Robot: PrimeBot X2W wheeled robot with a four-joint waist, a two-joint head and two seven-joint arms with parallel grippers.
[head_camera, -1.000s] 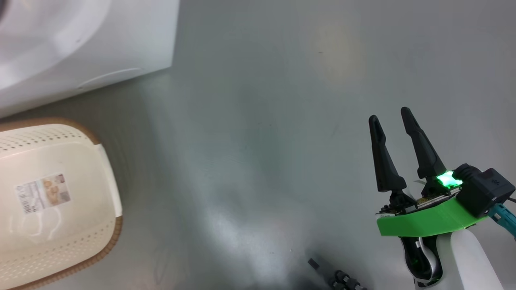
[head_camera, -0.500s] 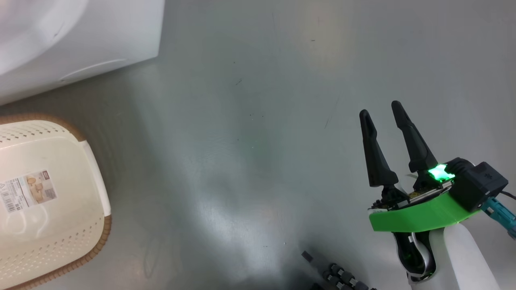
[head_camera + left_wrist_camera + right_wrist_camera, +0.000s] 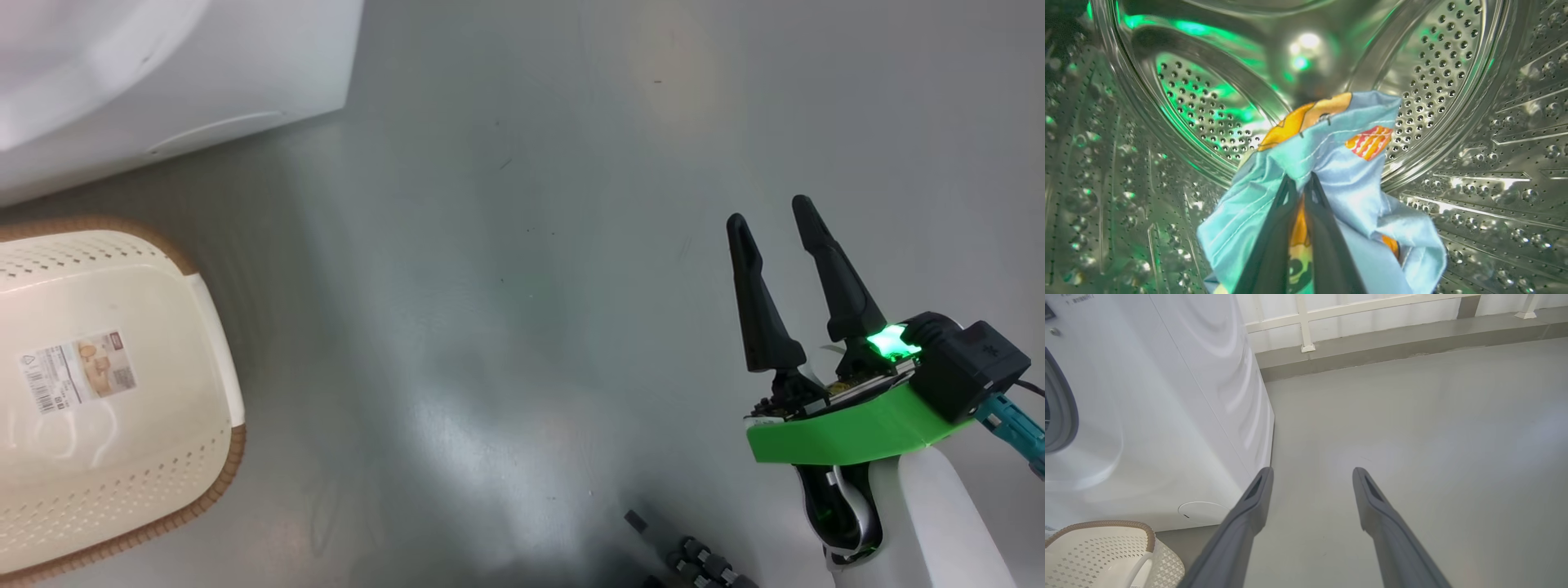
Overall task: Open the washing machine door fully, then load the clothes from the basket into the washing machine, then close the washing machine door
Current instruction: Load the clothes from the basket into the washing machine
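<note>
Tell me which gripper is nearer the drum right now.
Left. The left gripper is inside the drum, jaws shut on the clothes. The right gripper hangs outside the washing machine, over the floor, jaws open.

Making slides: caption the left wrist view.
Left gripper, shut on a light blue printed garment, holds it inside the washing machine's perforated steel drum.

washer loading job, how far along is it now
Done: the door must be open, since the left claw is inside the drum. The part of the basket in view is bare down to its sticker.
In hand: the left claw is shut on a light blue garment, not yet released.
Left: drop it, pull out, close the door.
The right claw hangs open over the floor.
</note>
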